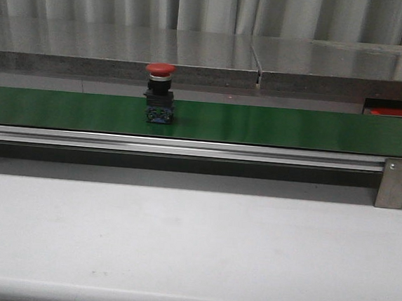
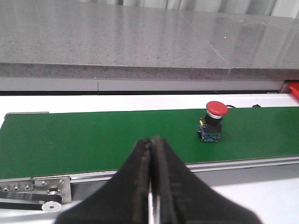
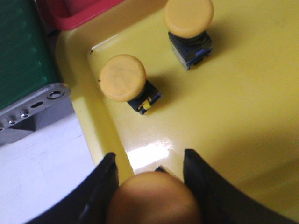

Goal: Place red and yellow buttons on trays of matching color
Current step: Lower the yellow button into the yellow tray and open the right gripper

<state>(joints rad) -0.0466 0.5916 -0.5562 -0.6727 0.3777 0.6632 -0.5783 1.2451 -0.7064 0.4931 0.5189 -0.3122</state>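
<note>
While the right end effector [image 3: 149,186] hangs over the yellow tray [image 3: 243,107] with a third yellow button [image 3: 154,198] held between its fingers, the red mushroom-head button [image 1: 160,69] stands upright on the green conveyor belt [image 1: 294,128], left of the belt's middle in the front view. Two yellow buttons [image 3: 124,79] [image 3: 188,17] already sit on the yellow tray, well apart from each other, each with its cap up and its dark switch block under it. The held one fills the gap between the right fingers [image 3: 100,186]; whether its base already touches the tray floor cannot be told, since the cap hides everything below.

What the coming move turns on is the red button's place against the left end effector [image 2: 152,154]. That one is closed tight, fingers pressed together on nothing, and points across the belt [image 2: 93,140]. In the left wrist view the red button [image 2: 216,109] lies ahead of the fingertips and off to the side, towards the red tray, of which only a corner [image 2: 294,89] shows past the belt's end. Its long axis runs upright, cap over block, so a grasp would take it from the sides. The left arm looks nearer to it, and it would have to open first. A strip of red tray [image 3: 77,16] also shows just beside the yellow one.
</note>
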